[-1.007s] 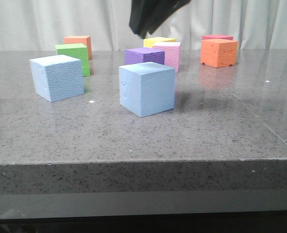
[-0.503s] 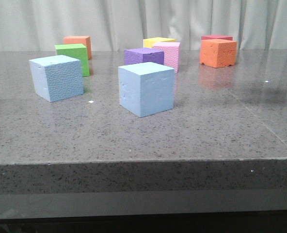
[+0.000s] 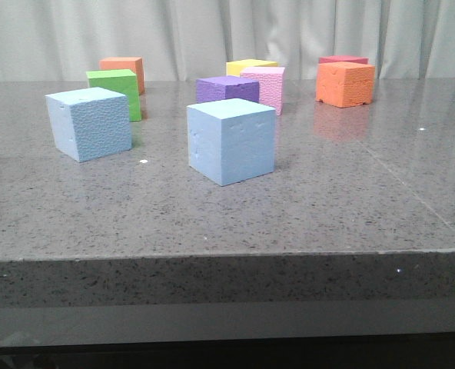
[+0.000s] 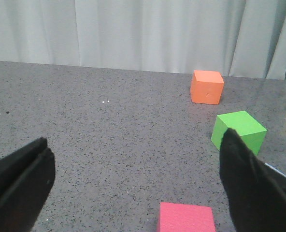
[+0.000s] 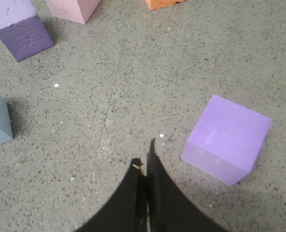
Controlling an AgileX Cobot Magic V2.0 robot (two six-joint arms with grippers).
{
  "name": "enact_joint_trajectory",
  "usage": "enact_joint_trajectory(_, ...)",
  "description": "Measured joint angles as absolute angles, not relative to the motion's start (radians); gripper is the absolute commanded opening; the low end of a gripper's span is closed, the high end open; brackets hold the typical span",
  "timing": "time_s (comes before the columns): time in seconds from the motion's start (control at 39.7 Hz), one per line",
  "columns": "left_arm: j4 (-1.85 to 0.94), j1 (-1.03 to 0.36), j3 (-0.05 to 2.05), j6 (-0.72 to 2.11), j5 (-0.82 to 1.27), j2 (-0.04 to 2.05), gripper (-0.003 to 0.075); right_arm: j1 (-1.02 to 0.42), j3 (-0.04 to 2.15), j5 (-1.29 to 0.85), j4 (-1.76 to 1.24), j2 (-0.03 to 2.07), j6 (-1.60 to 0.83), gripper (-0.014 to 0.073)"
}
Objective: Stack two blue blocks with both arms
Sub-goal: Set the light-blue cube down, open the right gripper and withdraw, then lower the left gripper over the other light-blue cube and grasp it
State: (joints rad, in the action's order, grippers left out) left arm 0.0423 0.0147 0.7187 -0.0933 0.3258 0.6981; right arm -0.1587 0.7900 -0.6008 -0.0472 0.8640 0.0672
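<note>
In the front view, the grey speckled tabletop (image 3: 327, 200) carries both blue blocks apart from each other, neither stacked. The left blue block (image 3: 89, 123) sits at the middle left of the frame, just in front of a green cube (image 3: 117, 91), with an orange cube (image 3: 123, 71) behind that. The right blue block (image 3: 231, 141) stands near the centre, ahead of a dark purple cube (image 3: 227, 88) and a pink cube (image 3: 266, 86). Further right, toward the upper right, rests another orange cube (image 3: 346, 83).

The left pincer (image 4: 133, 188) shows in the left wrist view with its fingers (image 4: 251, 186) spread wide apart, holding nothing — a pinkish-red cube (image 4: 187, 217) lies on the tabletop between them at the bottom edge.

The right pincer (image 5: 145, 162) has its dark fingers pressed together, empty, above bare tabletop — a light purple cube (image 5: 226, 138) lies just to its right in that frame.
</note>
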Motion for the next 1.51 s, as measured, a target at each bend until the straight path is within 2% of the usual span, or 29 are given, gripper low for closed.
enact_joint_trajectory(0.23, 0.042, 0.015, 0.719, -0.093, 0.326, 0.698, 0.0673, -0.159, 0.515, -0.45, -0.047, 0.604, 0.069, -0.0038)
enact_joint_trajectory(0.45, 0.042, 0.015, 0.719, -0.093, 0.321, 0.698, 0.0673, -0.159, 0.386, -0.42, -0.047, 0.411, 0.068, -0.0038)
enact_joint_trajectory(0.78, 0.058, 0.007, 0.738, -0.016, 0.292, 0.733, 0.0673, -0.159, 0.379, -0.408, -0.047, 0.386, 0.068, -0.0038)
enact_joint_trajectory(1.03, 0.063, -0.177, 0.87, 0.018, 0.302, 0.887, 0.0673, -0.159, 0.379, -0.406, -0.047, 0.386, 0.07, -0.0038)
enact_joint_trajectory(1.26, 0.108, -0.395, 1.071, 0.037, 0.523, 1.098, 0.0673, -0.159, 0.379, -0.406, -0.047, 0.386, 0.07, -0.0038)
enact_joint_trajectory(1.51, 0.118, -0.457, 1.349, 0.036, 0.833, 1.348, 0.0673, -0.159, 0.379, -0.406, -0.047, 0.386, 0.07, -0.0038)
